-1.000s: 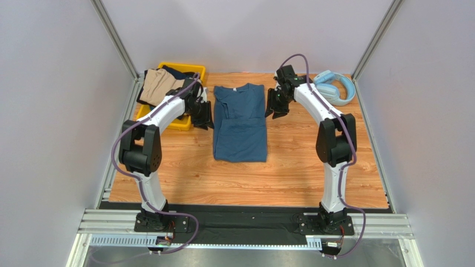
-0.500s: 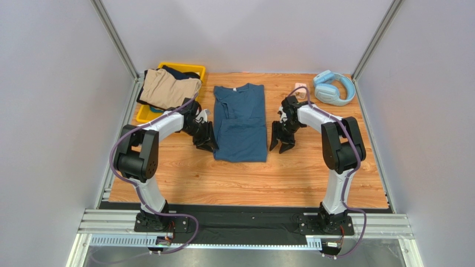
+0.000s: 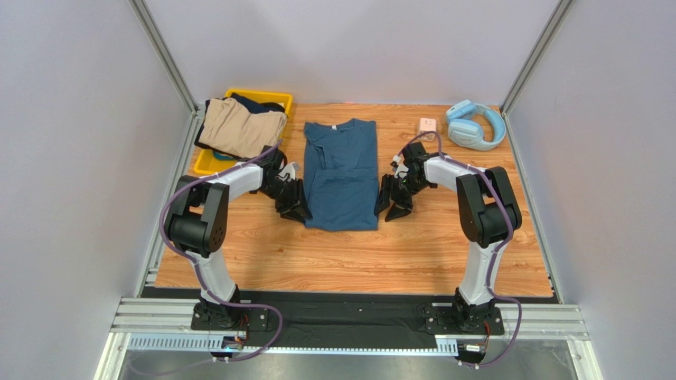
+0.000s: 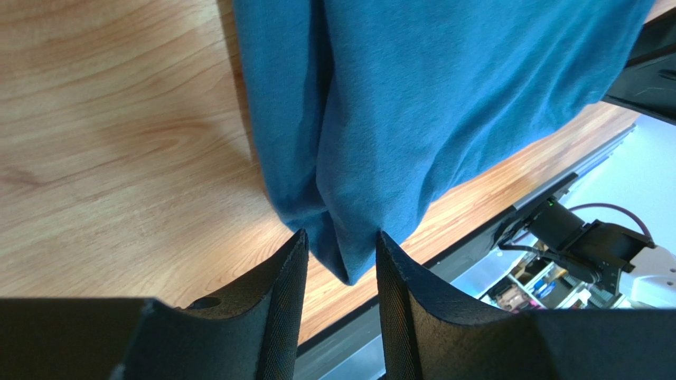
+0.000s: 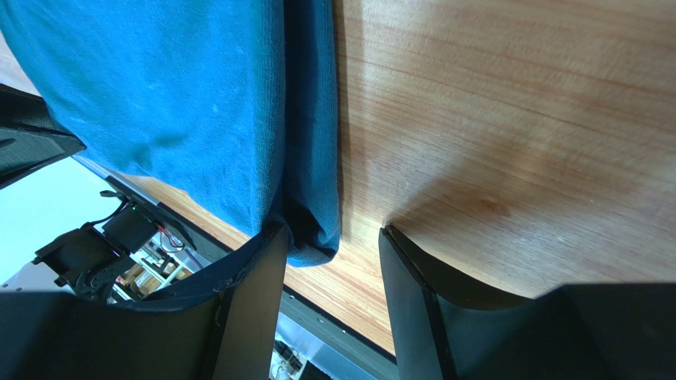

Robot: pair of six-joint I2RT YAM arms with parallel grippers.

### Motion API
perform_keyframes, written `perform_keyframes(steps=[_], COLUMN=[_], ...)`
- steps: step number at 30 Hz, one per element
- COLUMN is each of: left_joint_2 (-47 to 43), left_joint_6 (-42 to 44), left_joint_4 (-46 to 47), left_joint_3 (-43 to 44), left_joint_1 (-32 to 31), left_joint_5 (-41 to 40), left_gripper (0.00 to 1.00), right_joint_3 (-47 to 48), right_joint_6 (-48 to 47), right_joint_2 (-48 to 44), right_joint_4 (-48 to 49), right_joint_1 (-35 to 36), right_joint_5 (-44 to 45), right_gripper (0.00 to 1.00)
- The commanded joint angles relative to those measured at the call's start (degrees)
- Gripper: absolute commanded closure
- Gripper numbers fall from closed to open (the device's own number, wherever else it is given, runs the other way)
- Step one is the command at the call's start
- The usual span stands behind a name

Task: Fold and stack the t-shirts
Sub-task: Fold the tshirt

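Both released, left gripper (image 4: 341, 237) and right gripper (image 5: 333, 231) straddle corners of the teal t-shirt (image 3: 341, 178). At five o'clock, the off-centre right may miss layers.

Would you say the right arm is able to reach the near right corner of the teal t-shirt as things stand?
Probably yes: the right gripper sits at that corner of the teal t-shirt with its jaws apart and the hem between them, and only bare table lies around it.

Yellow bin (image 3: 270, 96) (heaped t-shirts (image 3: 238, 127)) left; headphones (image 3: 474, 127) far right.
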Motion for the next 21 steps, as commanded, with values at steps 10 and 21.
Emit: perform_keyframes(steps=[10, 21], left_joint_2=[2.2, 0.8], left_joint_6=[3.1, 3.0], left_joint_4=[-6.5, -4.6], left_joint_3=[1.5, 0.0], left_joint_1=[0.0, 0.1], left_joint_5=[-2.2, -1.3], left_gripper=[0.56, 0.56], right_joint_3=[-3.0, -5.6], right_joint_6=[0.2, 2.3], right_joint_2=[-1.7, -3.2], right_joint_4=[4.3, 9.4], right_joint_1=[0.2, -4.2], right_joint_5=[4.5, -1.2], right_gripper=[0.47, 0.45])
